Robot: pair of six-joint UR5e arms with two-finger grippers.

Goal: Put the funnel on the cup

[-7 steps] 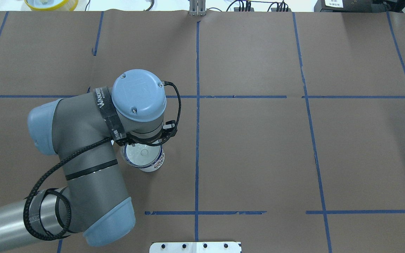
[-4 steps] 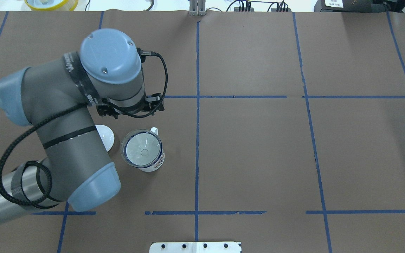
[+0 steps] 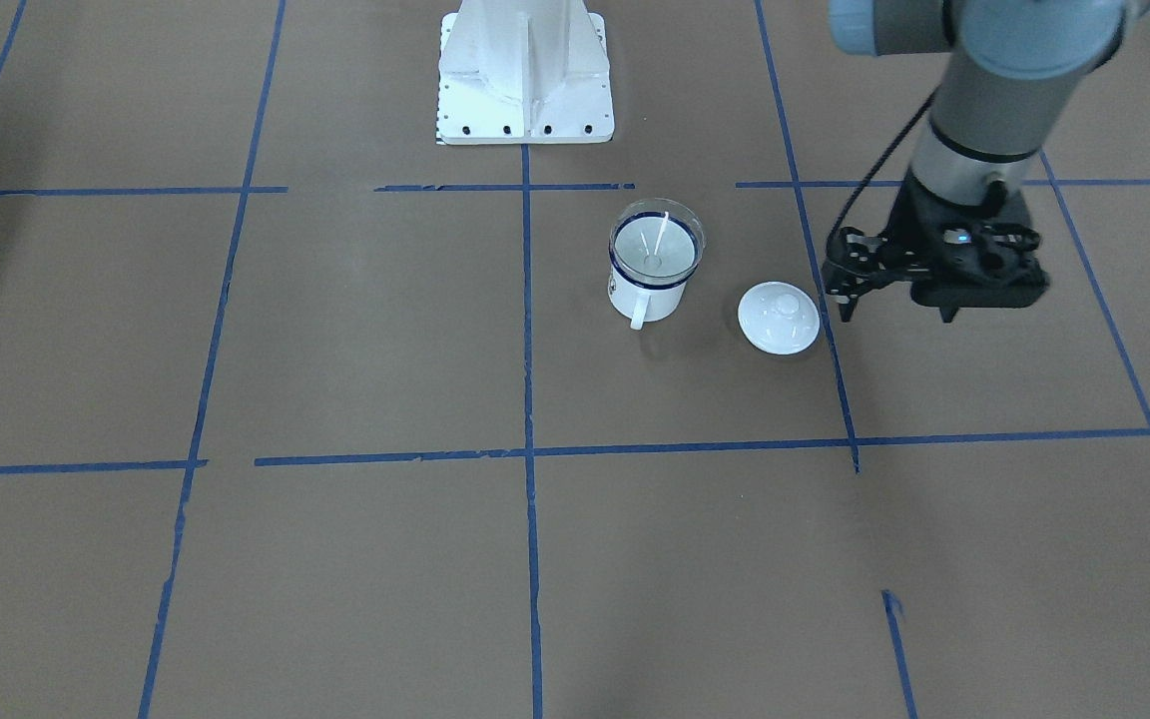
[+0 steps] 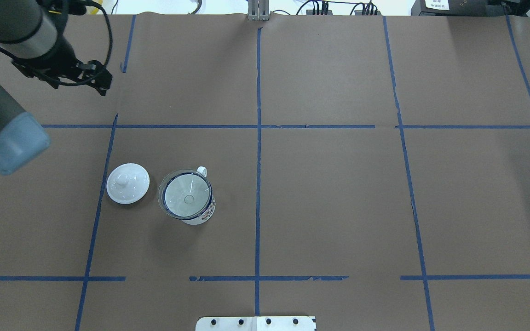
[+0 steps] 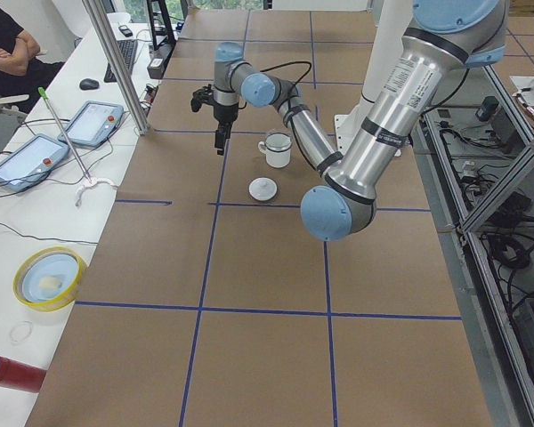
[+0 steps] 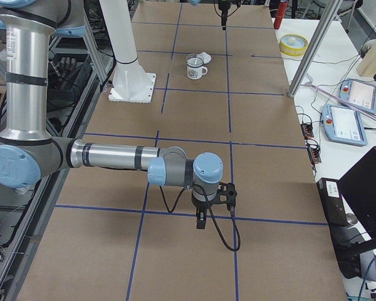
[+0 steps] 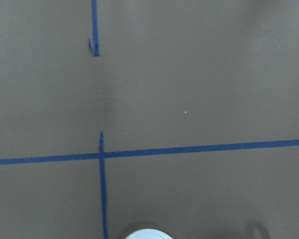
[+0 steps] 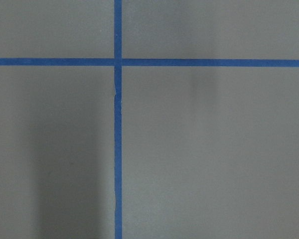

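Now funnel (image 4: pixel 184 198) on cup (image 4: pixel 202 217), left end effector (image 3: pixel 845 310) well apart

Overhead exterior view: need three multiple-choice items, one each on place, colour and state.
1. Where is the lid? A on the cup; B on the table beside the cup; C inside the cup.
2. Cup rim colour? A red; B yellow; C dark blue.
3. The funnel is: A seated in the cup's mouth; B lying on the table; C upside down on the lid.
Answers: 1 B, the lid lies on the table apart from the cup; 2 C, a dark blue band rings the mouth; 3 A, its clear bowl fills the cup's mouth.
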